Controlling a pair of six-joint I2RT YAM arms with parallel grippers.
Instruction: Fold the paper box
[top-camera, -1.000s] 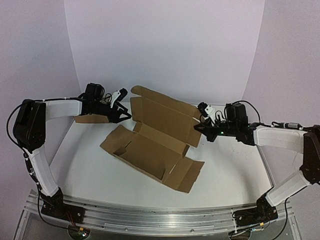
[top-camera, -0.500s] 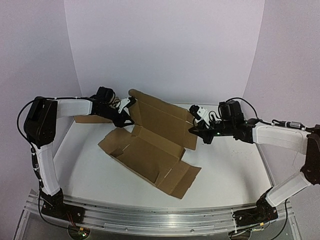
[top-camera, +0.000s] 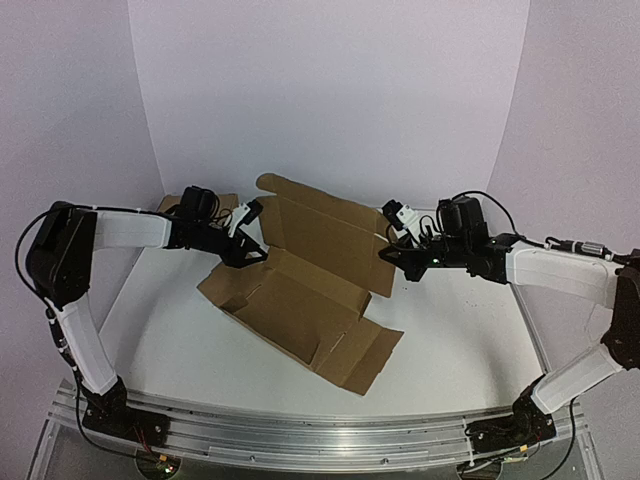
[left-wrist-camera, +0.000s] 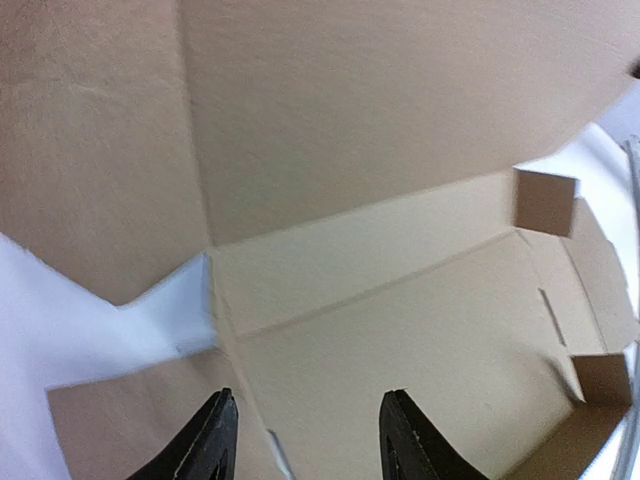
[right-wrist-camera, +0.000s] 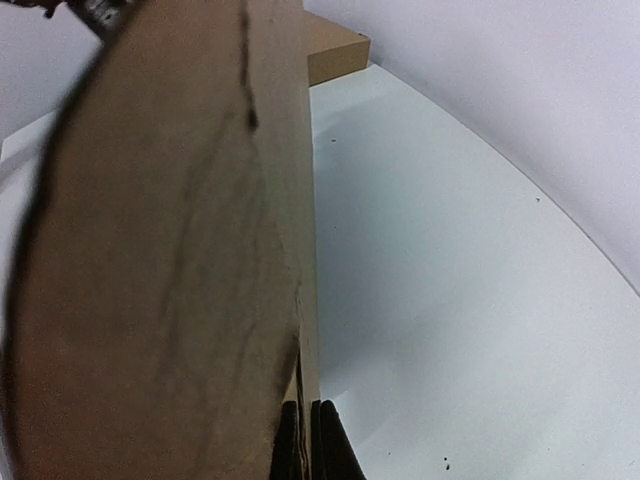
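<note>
at back left | plain box (right-wrist-camera: 335, 50) (behind left arm (top-camera: 130, 228)) | paper box (top-camera: 300, 290) mid-table

Left gripper (top-camera: 258, 254): swung from beside the plain brown cardboard box (top-camera: 166, 204) over to the left rear corner of the brown die-cut cardboard mailer sheet (top-camera: 300, 315).
Right gripper (top-camera: 384, 256): edged leftward.
Mailer sheet: slid slightly leftward.

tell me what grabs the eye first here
A half-folded paper box sprawls across the middle of the table, its back panel standing up. The right gripper is shut on that panel's right edge, while the left gripper hangs open over the box's left end.
</note>
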